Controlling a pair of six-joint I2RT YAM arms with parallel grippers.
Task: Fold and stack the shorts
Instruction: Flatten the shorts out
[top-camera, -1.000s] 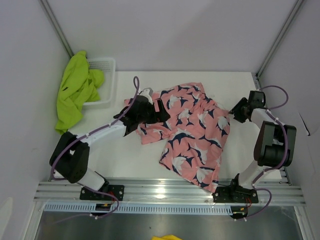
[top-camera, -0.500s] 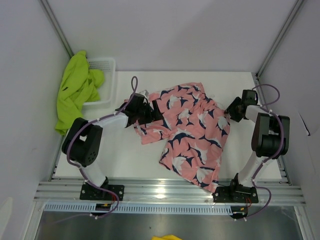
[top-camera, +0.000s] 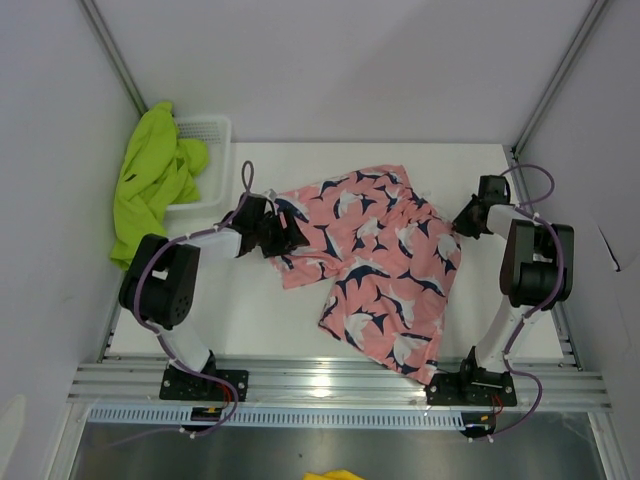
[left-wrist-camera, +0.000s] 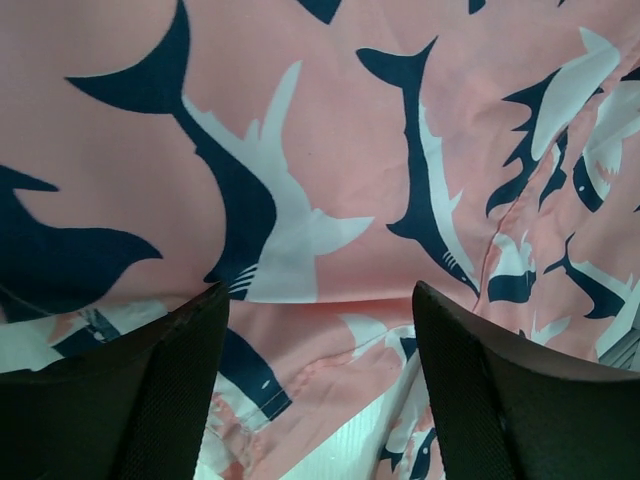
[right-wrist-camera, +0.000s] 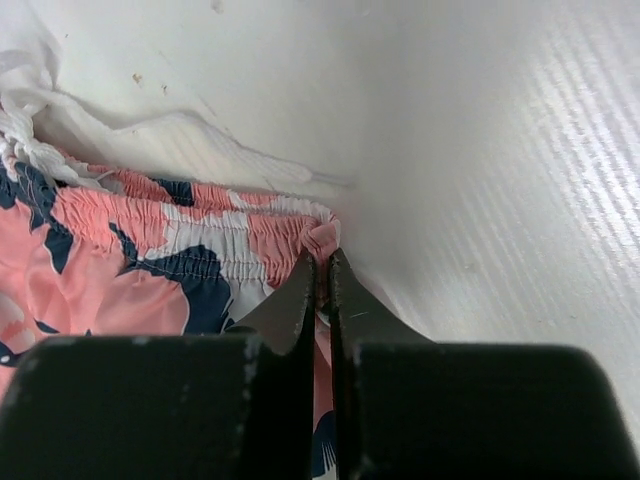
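Pink shorts (top-camera: 385, 260): spread flat on the mid tabletop (top-camera: 250, 320). Left claw (left-wrist-camera: 318, 292): fingers apart over the shorts' left edge, gripping nothing; right claw (right-wrist-camera: 322, 265): clamped on the waistband corner. The left should pinch its edge firmly so both lift evenly and the fold lies flat. Green shorts (top-camera: 150, 185): draped over the basket (top-camera: 212, 130), far left.

Pink shorts (top-camera: 390, 270) — navy-and-white shark print; lime-green shorts (top-camera: 150, 190), plain; white mesh basket (top-camera: 205, 128); white table (top-camera: 250, 300).
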